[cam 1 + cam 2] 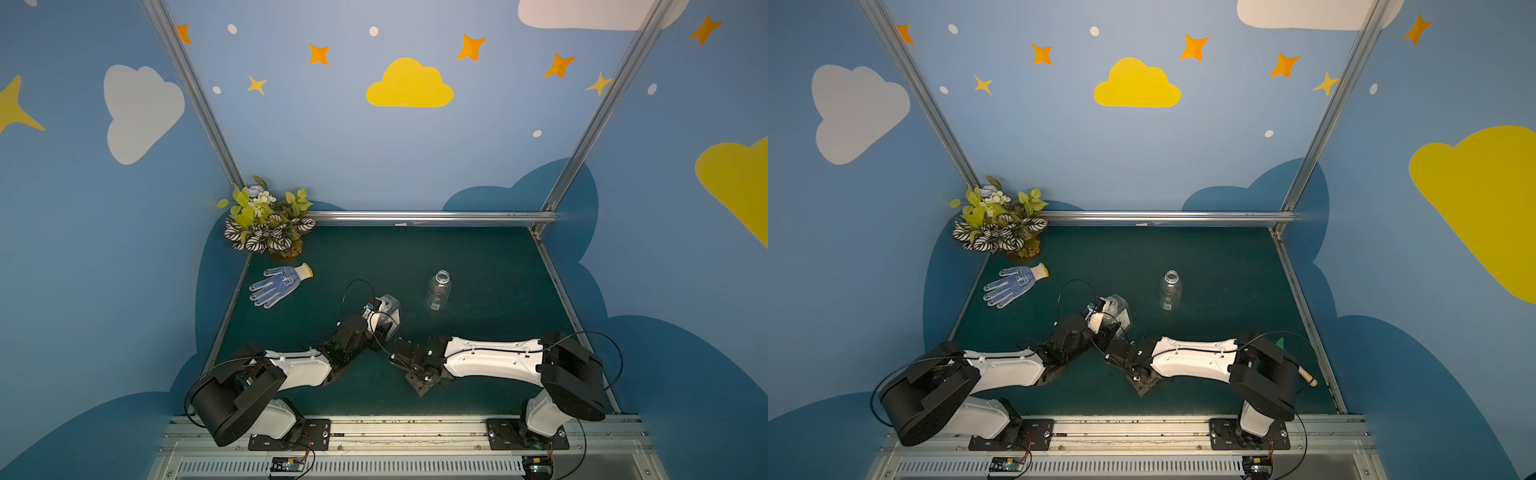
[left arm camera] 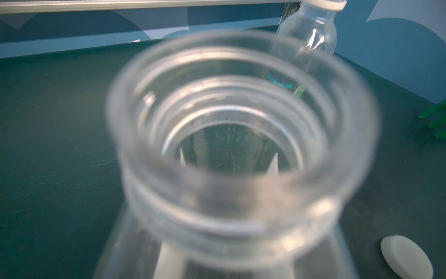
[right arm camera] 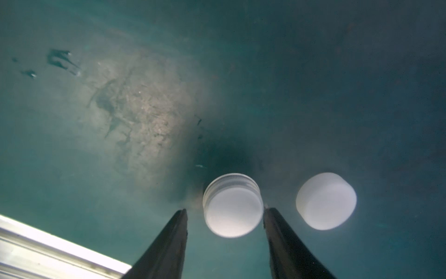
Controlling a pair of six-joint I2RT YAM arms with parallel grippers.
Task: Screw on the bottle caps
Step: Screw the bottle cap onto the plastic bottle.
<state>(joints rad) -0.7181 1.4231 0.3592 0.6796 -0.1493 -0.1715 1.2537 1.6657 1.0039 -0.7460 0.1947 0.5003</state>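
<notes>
The rectangular clear bottle [image 1: 390, 309] stands mid-table, and my left gripper [image 1: 380, 318] is shut on its body. Its open, uncapped neck [image 2: 241, 135] fills the left wrist view, blurred. The round clear bottle [image 1: 438, 291] stands upright and uncapped farther back to the right, also seen as the round bottle [image 2: 306, 36]. Two white bottle caps lie on the mat under my right wrist: a ribbed cap [image 3: 233, 205] and a smooth cap [image 3: 325, 200]. My right gripper [image 3: 224, 211] is open around the ribbed cap, one fingertip at its edge and the other apart. One cap [image 2: 407, 258] shows beside the held bottle.
A blue-dotted work glove [image 1: 280, 284] lies at the left, with a potted plant [image 1: 266, 220] in the back left corner. A green tool with a wooden handle [image 1: 1308, 376] lies under the right arm. The aluminium rail [image 3: 48, 246] runs along the front edge.
</notes>
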